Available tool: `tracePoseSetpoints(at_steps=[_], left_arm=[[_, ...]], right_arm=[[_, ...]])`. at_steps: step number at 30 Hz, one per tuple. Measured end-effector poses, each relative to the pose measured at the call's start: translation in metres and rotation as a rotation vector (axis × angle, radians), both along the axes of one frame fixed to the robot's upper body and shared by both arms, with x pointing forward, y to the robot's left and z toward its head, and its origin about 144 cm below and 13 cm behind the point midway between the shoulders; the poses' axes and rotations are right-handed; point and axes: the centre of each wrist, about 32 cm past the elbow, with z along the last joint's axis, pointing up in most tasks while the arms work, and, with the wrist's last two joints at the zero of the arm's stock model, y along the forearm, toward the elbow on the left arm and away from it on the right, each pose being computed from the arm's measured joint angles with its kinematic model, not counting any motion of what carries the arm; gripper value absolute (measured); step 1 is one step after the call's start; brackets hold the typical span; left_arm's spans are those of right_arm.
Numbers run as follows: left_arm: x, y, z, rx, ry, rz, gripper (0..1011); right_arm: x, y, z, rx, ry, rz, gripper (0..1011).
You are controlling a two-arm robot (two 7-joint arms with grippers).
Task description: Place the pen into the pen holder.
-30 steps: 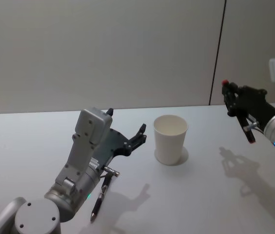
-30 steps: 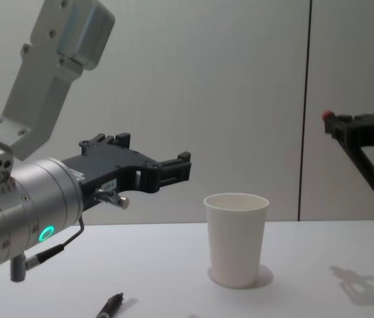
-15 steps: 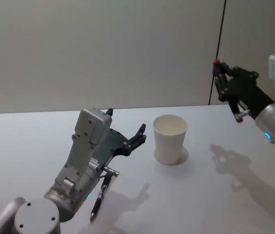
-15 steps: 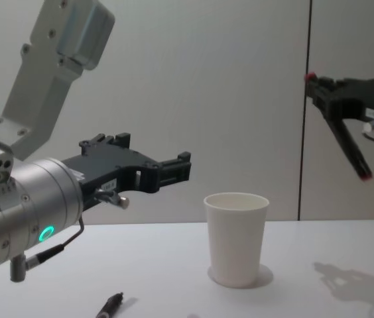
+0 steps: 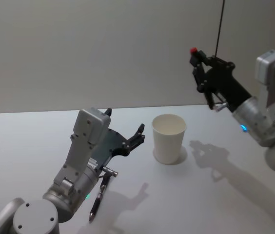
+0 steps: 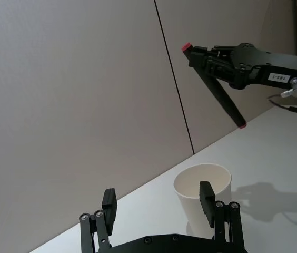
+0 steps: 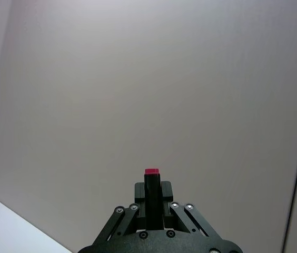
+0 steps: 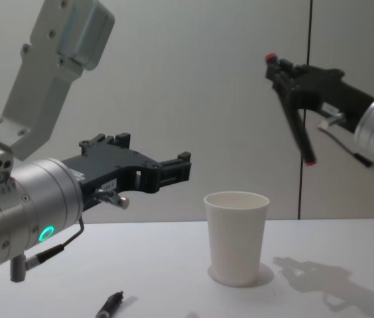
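- My right gripper (image 8: 285, 71) is raised high, up and to the right of the cup, its fingers pressed onto the pen near the upper end.
- The pen (image 8: 300, 129) is black with red at both tips. It hangs tilted from that grip, lower tip down toward the table and clear of everything.
- In the chest view that lower tip sits above the cup's rim and off to its right, not over the mouth.
- The cup (image 8: 236, 238) stands upright on the table (image 5: 30, 141), mouth open and, as far as I can see, nothing in it.
- I judge this as the carry step: pen gripped and lifted, not yet lined up.
- Next I need to bring the lower tip over the mouth, stand the pen closer to upright, lower it inside, then release. A tilted entry could catch the rim and tip the light cup.
- A second pen (image 5: 98, 199) lies flat on the table beside my left arm.
- My left gripper (image 6: 158, 203) hovers left of the cup, fingers spread wide and holding nothing.
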Motion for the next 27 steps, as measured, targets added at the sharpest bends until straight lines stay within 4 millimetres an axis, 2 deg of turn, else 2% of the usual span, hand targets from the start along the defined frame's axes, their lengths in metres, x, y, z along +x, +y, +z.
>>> tracePoseSetpoints(at_steps=[13,27], left_arm=[[0.000,0.000,0.000,0.000,0.000,0.000,1003],[0.000,0.000,0.000,0.000,0.000,0.000,1003]], right_arm=[[0.023,0.028,-0.022,0.079,-0.002,0.123,159],[0.027,0.046,-0.039,0.125,0.021,0.184,159]])
